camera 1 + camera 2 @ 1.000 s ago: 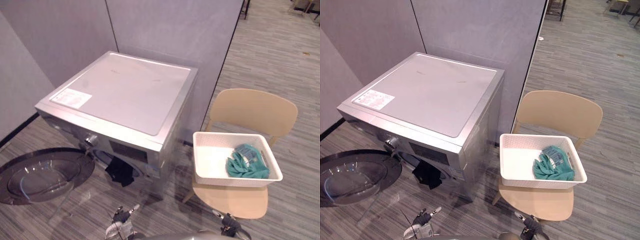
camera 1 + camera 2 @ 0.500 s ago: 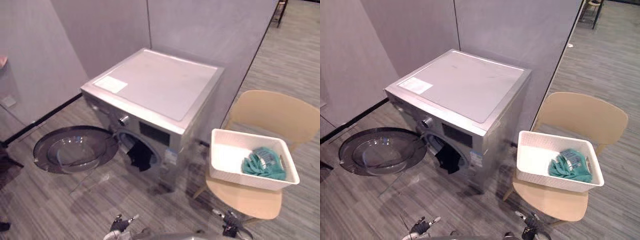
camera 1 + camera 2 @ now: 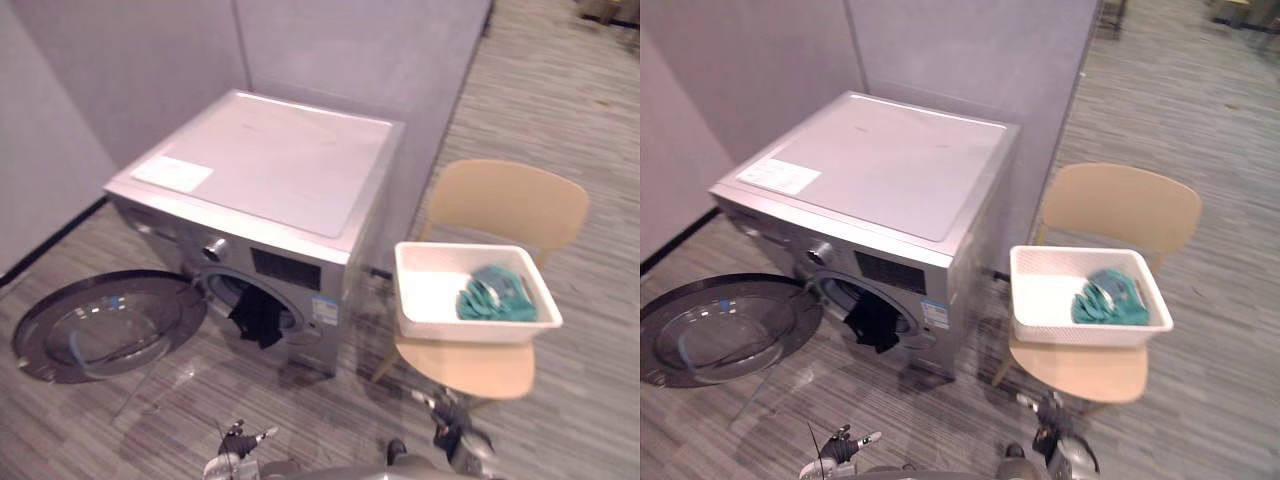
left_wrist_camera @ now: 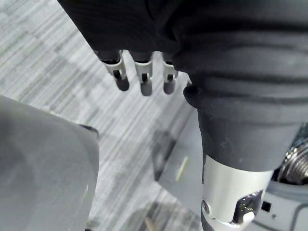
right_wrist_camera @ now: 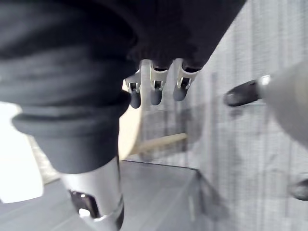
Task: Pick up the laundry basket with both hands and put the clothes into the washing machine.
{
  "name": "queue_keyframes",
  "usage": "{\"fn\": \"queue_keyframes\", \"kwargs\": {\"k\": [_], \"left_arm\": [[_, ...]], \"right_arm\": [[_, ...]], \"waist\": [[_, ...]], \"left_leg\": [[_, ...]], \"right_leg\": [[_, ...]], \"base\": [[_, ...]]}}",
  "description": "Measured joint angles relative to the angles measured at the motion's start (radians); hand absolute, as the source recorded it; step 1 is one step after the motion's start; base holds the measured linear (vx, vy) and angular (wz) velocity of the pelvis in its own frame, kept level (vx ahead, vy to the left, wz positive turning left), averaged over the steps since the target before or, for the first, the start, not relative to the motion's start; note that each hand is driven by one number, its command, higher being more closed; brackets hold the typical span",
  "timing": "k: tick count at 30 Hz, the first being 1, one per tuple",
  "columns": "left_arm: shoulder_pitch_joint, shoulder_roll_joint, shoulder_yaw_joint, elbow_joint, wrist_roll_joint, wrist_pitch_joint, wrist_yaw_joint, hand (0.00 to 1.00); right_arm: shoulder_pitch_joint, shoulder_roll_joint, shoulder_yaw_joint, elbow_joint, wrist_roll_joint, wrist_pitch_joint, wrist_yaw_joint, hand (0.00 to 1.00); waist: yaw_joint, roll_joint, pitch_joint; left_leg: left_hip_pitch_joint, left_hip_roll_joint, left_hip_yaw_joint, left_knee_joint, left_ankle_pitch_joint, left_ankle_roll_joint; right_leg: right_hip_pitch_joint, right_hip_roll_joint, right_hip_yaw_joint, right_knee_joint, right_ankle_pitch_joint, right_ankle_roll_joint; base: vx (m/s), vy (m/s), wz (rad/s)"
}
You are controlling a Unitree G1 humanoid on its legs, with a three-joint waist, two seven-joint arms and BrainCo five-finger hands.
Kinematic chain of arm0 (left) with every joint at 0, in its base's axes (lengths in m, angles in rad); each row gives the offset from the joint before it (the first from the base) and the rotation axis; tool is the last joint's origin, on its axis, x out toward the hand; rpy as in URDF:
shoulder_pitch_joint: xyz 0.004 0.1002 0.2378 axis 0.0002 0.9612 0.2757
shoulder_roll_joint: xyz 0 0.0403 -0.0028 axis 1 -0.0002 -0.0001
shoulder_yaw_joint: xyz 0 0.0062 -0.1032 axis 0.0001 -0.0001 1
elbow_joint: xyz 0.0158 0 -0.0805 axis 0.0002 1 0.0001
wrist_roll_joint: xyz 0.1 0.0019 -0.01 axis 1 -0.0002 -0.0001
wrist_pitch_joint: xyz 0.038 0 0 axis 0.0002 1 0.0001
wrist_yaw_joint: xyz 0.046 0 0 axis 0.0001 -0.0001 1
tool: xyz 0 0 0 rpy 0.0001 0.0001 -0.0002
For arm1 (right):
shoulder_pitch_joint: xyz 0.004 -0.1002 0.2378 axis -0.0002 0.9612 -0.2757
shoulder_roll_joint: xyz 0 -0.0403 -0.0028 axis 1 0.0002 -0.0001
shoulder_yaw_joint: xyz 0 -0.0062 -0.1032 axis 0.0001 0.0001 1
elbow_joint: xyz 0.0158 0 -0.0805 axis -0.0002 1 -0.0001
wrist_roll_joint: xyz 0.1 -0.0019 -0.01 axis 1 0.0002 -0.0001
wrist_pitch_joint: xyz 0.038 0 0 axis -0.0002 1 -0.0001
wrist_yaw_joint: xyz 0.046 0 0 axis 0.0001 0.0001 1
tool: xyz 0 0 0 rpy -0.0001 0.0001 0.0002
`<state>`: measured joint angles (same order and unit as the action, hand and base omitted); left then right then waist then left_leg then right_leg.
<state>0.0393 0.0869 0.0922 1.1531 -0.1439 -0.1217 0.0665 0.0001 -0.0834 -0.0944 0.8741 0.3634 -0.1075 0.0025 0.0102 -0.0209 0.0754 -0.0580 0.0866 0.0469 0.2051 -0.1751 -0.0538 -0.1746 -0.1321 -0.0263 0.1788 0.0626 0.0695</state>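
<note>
Looked like a staged test corner in an office or lab bldg; grey partition panels (image 3: pixel 350 50) served as walls behind 1 silver washing machine (image 3: pixel 260 170); grey striped floor (image 3: pixel 560 100) ran on past them; 1 beige chair (image 3: pixel 505 200) beside the machine carried a white laundry basket (image 3: pixel 470 330).

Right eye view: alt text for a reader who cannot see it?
A white laundry basket holding teal clothes sits on a tan chair beside a silver washing machine. The machine's round door lies open, and a dark garment hangs from its opening.

Laundry basket (image 3: pixel 470 330) on chair (image 3: pixel 505 200), right of washing machine (image 3: pixel 270 170), clothes (image 3: pixel 495 293) in basket, door (image 3: pixel 100 325) open leftward
</note>
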Motion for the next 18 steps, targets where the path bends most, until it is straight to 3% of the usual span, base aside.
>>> {"fn": "queue_keyframes", "kwargs": {"k": [1,2,4,6,7,9,12,14,18], "left_arm": [[-0.001,-0.002,0.001,0.0,0.0,0.0,0.0,0.0],[0.001,-0.002,0.012,0.0,-0.001,0.001,0.0,0.0],[0.011,0.0,0.028,-0.014,-0.001,0.0,0.002,0.0],[0.015,0.005,0.028,-0.024,-0.002,-0.002,0.004,0.0],[0.015,0.017,0.026,-0.023,-0.003,-0.001,0.005,0.0],[0.011,0.011,0.022,-0.023,-0.014,-0.002,0.009,0.0],[0.02,-0.009,0.019,-0.022,-0.017,0.0,0.02,0.0],[0.025,-0.006,0.03,-0.022,-0.019,-0.001,0.024,0.0],[0.031,-0.004,0.07,-0.024,-0.024,0.003,0.025,0.0]], "right_arm": [[-0.002,0.0,0.003,-0.032,0.0,-0.001,-0.001,0.0],[-0.002,-0.001,0.004,-0.087,0.0,-0.001,-0.003,0.0],[-0.005,-0.004,-0.012,-0.133,-0.004,-0.004,-0.019,0.0],[-0.031,-0.006,-0.028,-0.178,-0.004,-0.016,-0.037,0.0],[-0.05,-0.007,-0.029,-0.203,-0.009,-0.025,-0.051,0.0],[-0.068,-0.022,-0.053,-0.246,-0.011,-0.036,-0.071,0.0],[-0.071,-0.057,-0.111,-0.335,-0.011,-0.038,-0.114,0.0],[-0.069,-0.072,-0.151,-0.424,-0.012,-0.042,-0.136,0.0],[-0.071,-0.096,-0.252,-0.632,-0.026,-0.077,-0.177,0.0]], "waist": [[0.002,0.001,0.005],[-0.005,0.006,0.015],[-0.007,-0.005,0.01],[0.004,-0.008,0.008],[0.0,-0.026,0.002],[0.004,-0.008,0.005],[0.003,0.022,-0.002],[0.002,0.025,-0.017],[0.003,-0.003,-0.047]], "left_leg": [[-0.001,0.014,0.02,-0.004,0.0,0.002],[-0.001,0.036,0.051,-0.012,0.021,-0.012],[0.023,0.05,0.067,-0.036,0.043,-0.029],[0.027,0.069,0.09,-0.044,0.057,-0.051],[0.025,0.071,0.088,-0.051,0.066,-0.067],[0.017,0.077,0.059,-0.071,0.075,-0.083],[0.029,0.118,0.015,-0.113,0.094,-0.114],[0.038,0.143,0.006,-0.136,0.099,-0.122],[0.012,0.171,-0.025,-0.176,0.123,-0.14]], "right_leg": [[-0.003,0.007,-0.006,-0.013,0.016,-0.014],[-0.029,-0.004,-0.067,0.085,-0.036,-0.043],[-0.034,-0.036,-0.16,0.194,-0.105,-0.061],[-0.022,-0.064,-0.196,0.196,-0.114,-0.052],[-0.02,-0.056,-0.19,0.167,-0.126,-0.028],[-0.004,-0.023,-0.17,0.105,-0.146,0.002],[0.037,0.047,-0.183,0.004,-0.12,-0.012],[0.065,0.081,-0.194,-0.055,-0.103,-0.018],[0.085,0.123,-0.22,-0.163,-0.051,-0.036]], "base": [[-0.18,-0.015,-0.76],[-0.1,-0.029,-0.37],[0.0,-0.03,-0.26],[0.01,-0.119,-0.38],[-0.03,-0.222,-0.34],[-0.02,-0.237,-0.26],[-0.03,-0.165,-0.16],[-0.02,-0.141,-0.01],[0.0,-0.095,0.13]]}}
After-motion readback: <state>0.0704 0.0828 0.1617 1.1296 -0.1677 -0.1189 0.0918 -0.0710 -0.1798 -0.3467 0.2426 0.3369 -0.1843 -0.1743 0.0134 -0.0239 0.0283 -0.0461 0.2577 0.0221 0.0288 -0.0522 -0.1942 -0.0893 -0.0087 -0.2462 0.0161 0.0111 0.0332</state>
